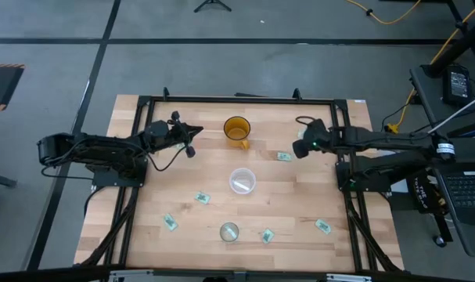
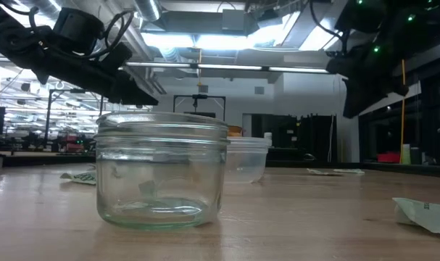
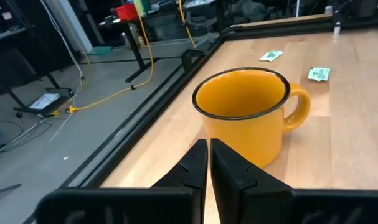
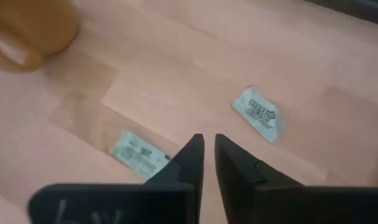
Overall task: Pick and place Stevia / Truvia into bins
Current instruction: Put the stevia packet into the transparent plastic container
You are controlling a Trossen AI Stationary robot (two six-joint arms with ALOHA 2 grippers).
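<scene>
1. Left gripper hovers over the table's far-left part, near the orange mug. In the left wrist view its fingers are pressed together, holding nothing, with the mug just ahead.
2. Sachets on the near-left boards: one toward the left edge, another a little farther in.
3. Centre: the wider whitish bin sits mid-table; the smaller greenish bin sits near the front edge. From the low view the small glass bin is closest, the wider one behind it. Whether either holds a sachet cannot be told.
4. A sachet lies just right of the greenish bin.
5. A sachet lies right of the mug, just beside the right gripper.
6. Right gripper's fingers stand almost together with a slim gap, gripping nothing; two sachets lie on the wood below.
7. A last sachet lies near the front right.
</scene>
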